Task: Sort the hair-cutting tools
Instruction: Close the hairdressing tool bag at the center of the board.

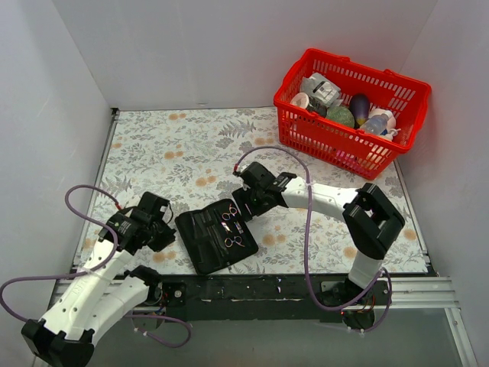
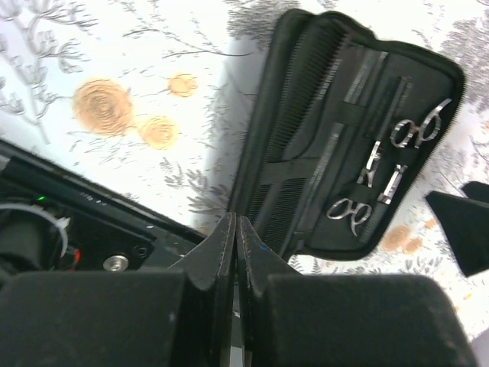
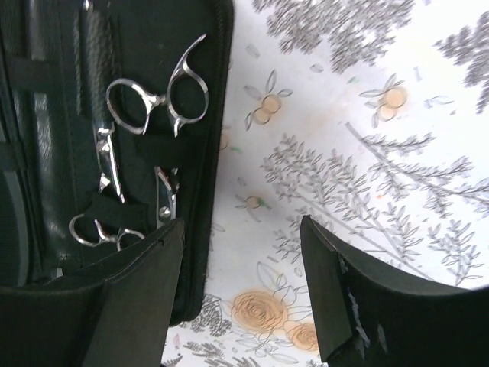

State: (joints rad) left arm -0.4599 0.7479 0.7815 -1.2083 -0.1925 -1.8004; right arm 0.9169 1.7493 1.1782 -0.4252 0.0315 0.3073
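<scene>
Two pairs of silver scissors (image 1: 230, 216) are tucked under elastic straps (image 3: 164, 145) in the right half of an open black case (image 1: 206, 241). One pair sits farther from the arm bases, the other (image 1: 234, 241) nearer. From the right wrist view you get a good look at the far pair's ring handles (image 3: 157, 103), and the near pair (image 3: 95, 229) peeks out just above one finger. The long black comb (image 2: 302, 84) is slotted into the left half of the case, teeth showing in the left wrist view.

The case lies flat on the floral table (image 1: 168, 145), pretty much right between the two arms.

The right gripper (image 3: 241, 229) has its jaws spread wide and nothing in them. It sits at the case's right edge. One finger (image 3: 145, 290) overlaps the case's corner, right next to the near scissors, and the other finger (image 3: 344, 290) is over bare tablecloth. Can't tell if that first finger actually touches the case or just hangs above it.

The left gripper (image 2: 235, 229) is clamped fully closed, fingers pressed together and holding nothing. Its tips point at the case's near left edge, on the comb side, well away from the scissors. Contact is hard to call there too.

A red basket (image 1: 412, 95) of colourful stuff sits off in the far right corner.
</scene>
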